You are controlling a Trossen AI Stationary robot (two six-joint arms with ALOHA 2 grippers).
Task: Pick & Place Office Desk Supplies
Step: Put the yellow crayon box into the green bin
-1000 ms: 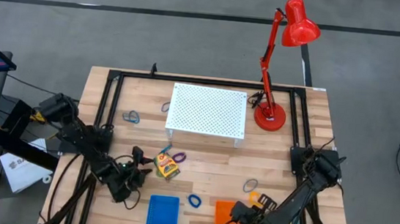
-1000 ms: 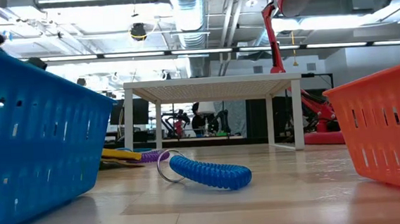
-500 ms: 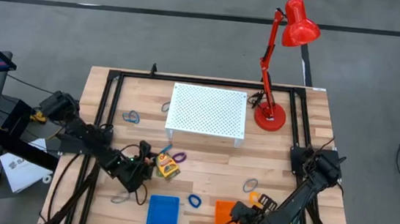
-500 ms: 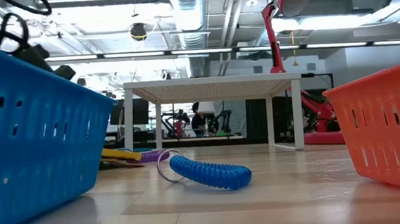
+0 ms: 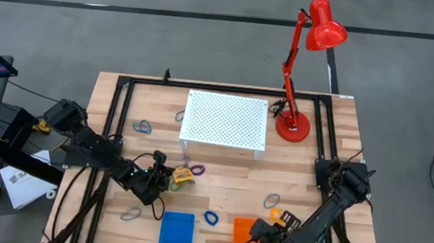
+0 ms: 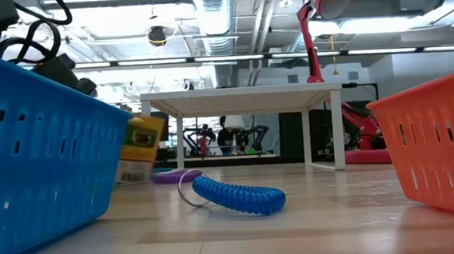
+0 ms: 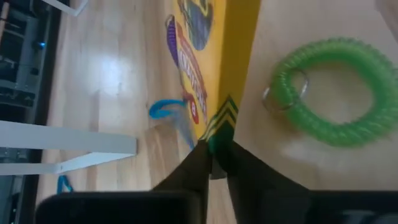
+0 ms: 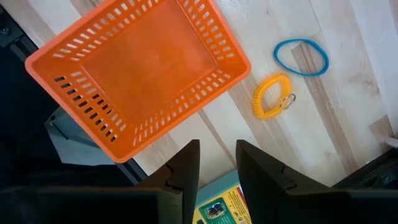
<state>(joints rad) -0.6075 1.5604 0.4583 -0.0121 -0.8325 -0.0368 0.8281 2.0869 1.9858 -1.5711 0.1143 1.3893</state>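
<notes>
While lifted: left gripper (image 7: 212,155) is clamped on the green-tipped end of a yellow crayon box (image 7: 214,56), its dark fingers (image 7: 245,168) pinched tight on the box's narrow edge.
Left gripper place: in the high view it (image 5: 165,179) sits over the desk (image 5: 227,182) left of centre, in front of the white perforated stand (image 5: 225,121).
Crayon box axis: in the left wrist view its long side runs straight away from the gripper; in the low view the box (image 6: 138,149) hangs tilted, clear of the wood, just past the blue basket (image 6: 36,148).
Under the box: a green coil loop (image 7: 333,93) lies flat on the desk, and a blue loop (image 7: 165,109) lies on the other side.
Nearby loops: a purple loop (image 5: 196,169) just beside the box; a blue coil loop (image 6: 238,194) in front of it; a grey loop (image 5: 131,214) near the blue basket's left.
Right gripper: fingers parted, holding nothing, hovering (image 8: 217,163) at the desk's front edge beside the orange basket (image 8: 134,68).
Right side items: a yellow coil loop (image 8: 272,96) and a thin blue loop (image 8: 301,57) lie past the orange basket; a second crayon box (image 8: 227,208) shows beneath the gripper.
</notes>
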